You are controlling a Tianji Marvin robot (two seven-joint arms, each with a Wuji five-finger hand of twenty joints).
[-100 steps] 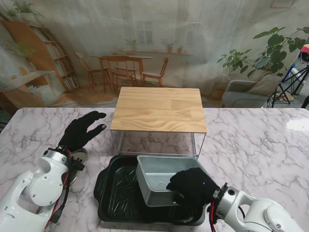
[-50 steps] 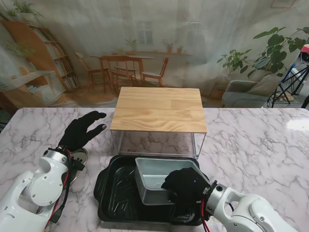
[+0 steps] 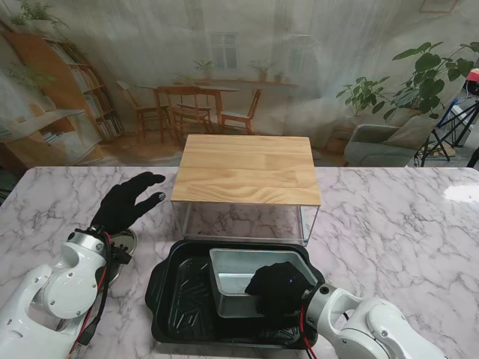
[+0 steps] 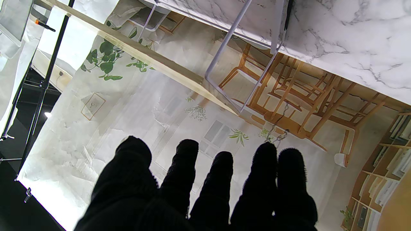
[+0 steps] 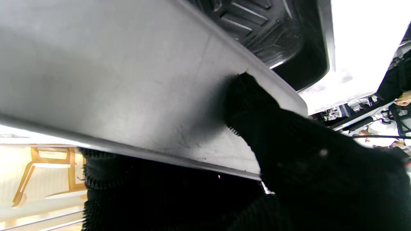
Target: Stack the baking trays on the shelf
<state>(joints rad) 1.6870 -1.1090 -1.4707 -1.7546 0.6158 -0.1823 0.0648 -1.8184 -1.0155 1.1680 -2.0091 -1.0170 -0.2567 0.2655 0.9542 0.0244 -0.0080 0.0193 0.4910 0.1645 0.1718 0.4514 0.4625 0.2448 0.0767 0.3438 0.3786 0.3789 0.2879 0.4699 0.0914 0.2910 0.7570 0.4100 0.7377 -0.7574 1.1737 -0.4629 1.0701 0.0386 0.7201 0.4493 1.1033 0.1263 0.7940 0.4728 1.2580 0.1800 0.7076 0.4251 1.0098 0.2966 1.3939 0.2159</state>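
Nearest to us, at the near edge of the table (image 3: 389, 217), our right hand (image 3: 275, 288) is clamped on the near wall of the grey baking tray (image 3: 241, 271), thumb outside and fingers over the rim. That grey tray sits tilted inside the larger black baking tray (image 3: 171, 295), which lies flat on the marble close to the near edge, a little left of centre.

To the left, near the table's left edge, our left hand (image 3: 129, 200) hangs over the marble with fingers spread, holding nothing. A small round metallic object (image 3: 122, 243) lies beside its wrist; we cannot tell what it is.

Farther on, toward the middle of the table, stands the shelf (image 3: 247, 168), a wooden top on thin wire legs. Its top is bare, so we judge the task barely begun: neither tray is on it yet, and both must be lifted there and stacked.

The right wrist view shows what the stand view hides: the thumb (image 5: 247, 96) pressed on the grey wall and the black tray's ribbed floor beyond. The left wrist view shows the spread fingertips (image 4: 186, 154) apart from the shelf's wire leg (image 4: 224, 51), touching nothing.
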